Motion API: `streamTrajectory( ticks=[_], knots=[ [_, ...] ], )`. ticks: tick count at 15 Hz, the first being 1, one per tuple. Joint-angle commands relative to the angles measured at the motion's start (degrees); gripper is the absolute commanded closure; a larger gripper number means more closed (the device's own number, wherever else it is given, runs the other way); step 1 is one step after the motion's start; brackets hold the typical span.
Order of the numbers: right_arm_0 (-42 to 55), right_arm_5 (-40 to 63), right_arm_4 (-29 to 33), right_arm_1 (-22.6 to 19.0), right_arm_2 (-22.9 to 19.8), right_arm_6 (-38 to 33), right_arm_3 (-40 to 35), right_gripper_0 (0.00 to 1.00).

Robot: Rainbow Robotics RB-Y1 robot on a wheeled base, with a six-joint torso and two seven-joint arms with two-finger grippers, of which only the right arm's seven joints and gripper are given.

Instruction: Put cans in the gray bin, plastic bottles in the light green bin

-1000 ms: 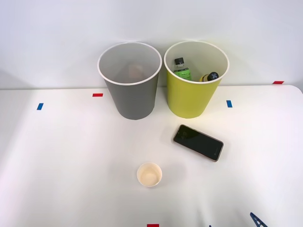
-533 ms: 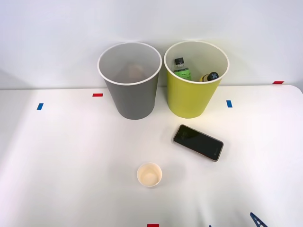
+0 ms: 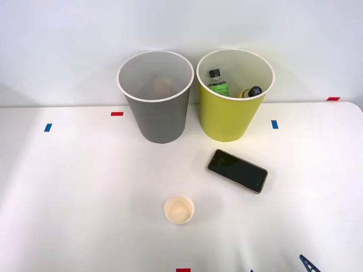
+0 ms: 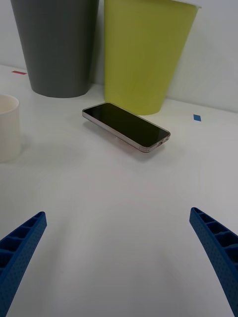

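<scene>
Gray bin (image 3: pixel 156 113) and light green bin (image 3: pixel 231 110) stand side by side; both plastic bottles (image 3: pixel 218 83) already rest inside the green one, beyond the right gripper (image 4: pixel 119 267), its fingers apart, empty

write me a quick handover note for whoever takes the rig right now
Right claw: open, empty, low over the table near the robot, facing the phone.
Green bin: both bottles inside, green-label one and yellow one.
Gray bin: something pale at the bottom, cannot tell what.
On the table: phone and paper cup, neither a can nor a bottle.
Done: bottles sorted. Left: no cans or bottles seen on the table.
</scene>
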Motion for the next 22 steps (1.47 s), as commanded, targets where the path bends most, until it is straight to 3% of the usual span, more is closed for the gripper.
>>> streamTrajectory(
  ticks=[1,22],
  knots=[
    [0.00,0.00,0.00,0.00,0.00,0.00,0.00,0.00],
    [0.00,0.00,0.00,0.00,0.00,0.00,0.00,0.00]
  ],
)
